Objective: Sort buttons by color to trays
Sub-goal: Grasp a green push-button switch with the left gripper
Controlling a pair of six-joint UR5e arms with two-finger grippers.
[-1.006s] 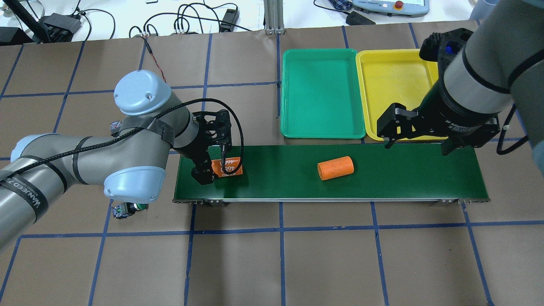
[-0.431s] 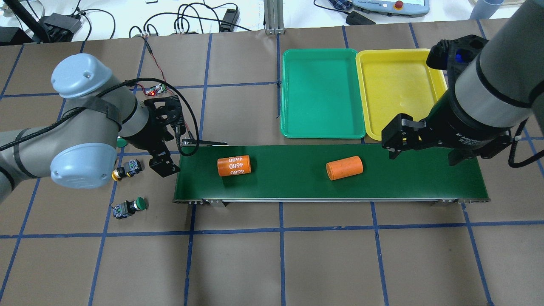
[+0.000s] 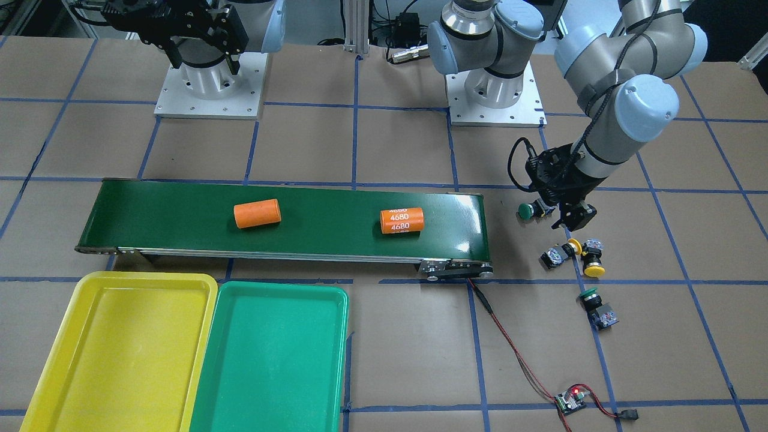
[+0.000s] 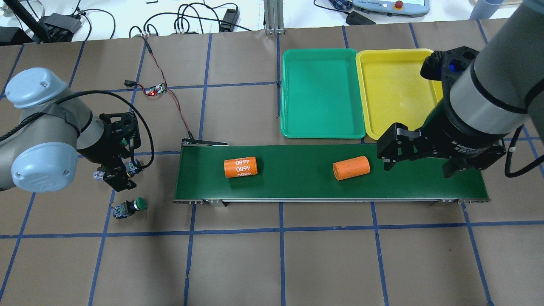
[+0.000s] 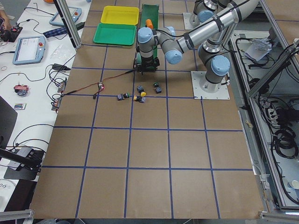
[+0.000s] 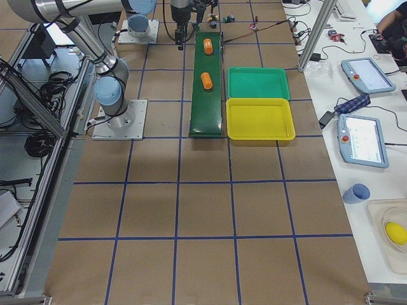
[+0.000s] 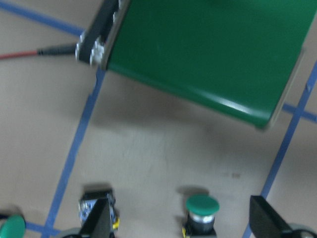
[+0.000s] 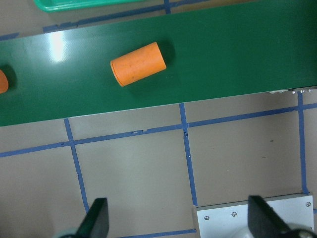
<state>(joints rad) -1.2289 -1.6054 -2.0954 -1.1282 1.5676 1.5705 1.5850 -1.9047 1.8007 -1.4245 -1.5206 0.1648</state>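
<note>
Several buttons lie on the table off the belt's end. A green button point(image 3: 531, 210) sits beside my left gripper point(image 3: 564, 215). Two yellow buttons point(image 3: 561, 253) point(image 3: 593, 262) lie close together, and another green button point(image 4: 129, 207) lies apart. My left gripper point(image 7: 183, 223) hangs open over them, with a green-capped button point(image 7: 202, 212) between its spread fingers, untouched. My right gripper point(image 4: 418, 157) is open and holds nothing above the belt's right end. The green tray point(image 4: 323, 93) and the yellow tray point(image 4: 397, 85) hold nothing.
A dark-green conveyor belt point(image 4: 297, 178) carries a labelled orange cylinder point(image 4: 240, 166) and a plain orange cylinder point(image 4: 351, 167). A red wire point(image 4: 174, 102) runs from the belt's left end to a small circuit board point(image 4: 155, 89).
My left gripper has swung left, away from the labelled cylinder on the belt, to a spot over the buttons. Both cylinders have drifted right. The right gripper has hardly moved.
</note>
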